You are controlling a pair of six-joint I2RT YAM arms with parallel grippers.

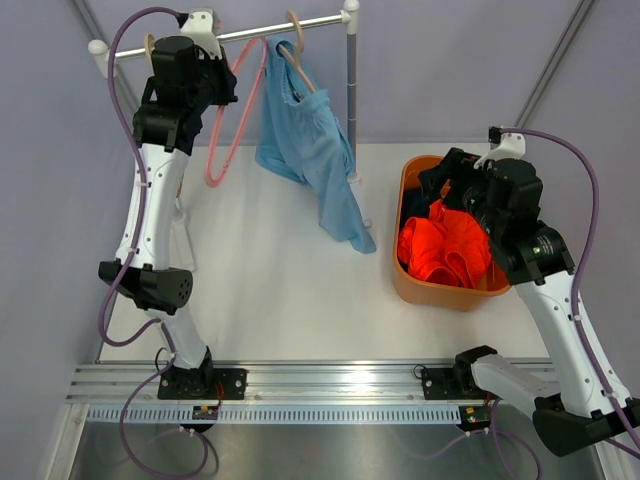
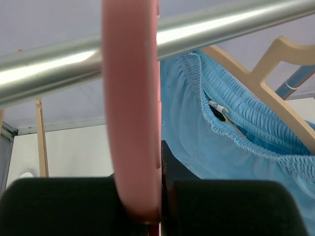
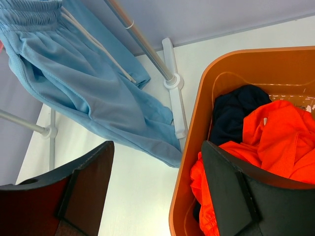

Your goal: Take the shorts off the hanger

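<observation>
Left pincer [image 2: 147, 196] pinches pink hanger [image 2: 130, 98]; right pincer [image 3: 156, 150] spread wide above orange bin [image 3: 189, 147].

Nothing legible shows on any surface. A small white tag [image 2: 218, 106] in the waistband of the blue shorts [image 2: 197, 147] bears dark marks, too blurred to read.

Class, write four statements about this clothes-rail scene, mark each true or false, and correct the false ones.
1. The light blue shorts hang from a wooden hanger on the rail. True.
2. The orange shorts hang on the pink hanger. False: they lie in the orange bin; the pink hanger is bare.
3. The left jaws are shut on the pink hanger. True.
4. The right jaws hold the navy shorts. False: they stand open and empty; the navy shorts lie in the bin.
</observation>
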